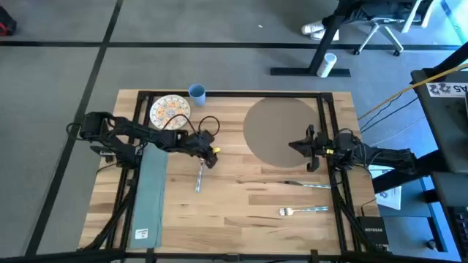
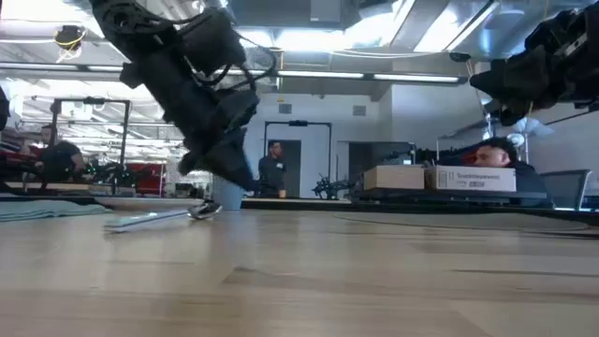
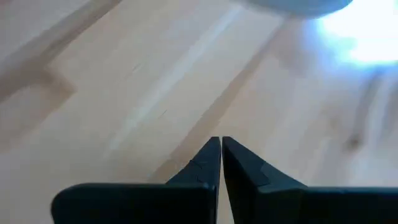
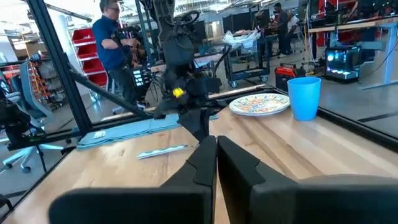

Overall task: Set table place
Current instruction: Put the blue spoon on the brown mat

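the place [image 1: 278, 130], a round grey-brown mat, lies flat on the table [image 1: 241, 204] in the upper right of the high view, and the right gripper [image 1: 310, 148] hangs at its lower right edge with fingers pressed together. left of centre the left gripper [image 1: 212, 155], fingers likewise pressed together, points down just above a spoon [image 1: 198, 177]. only the right wrist view shows a person in blue [image 4: 112, 43] beyond the patterned plate [image 4: 259, 104] and blue cup [image 4: 305, 97].

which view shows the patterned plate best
The high view: the patterned plate shows whole from above, near the table's far left corner. The right wrist view shows it edge-on beside a blue cup. The other views miss it.
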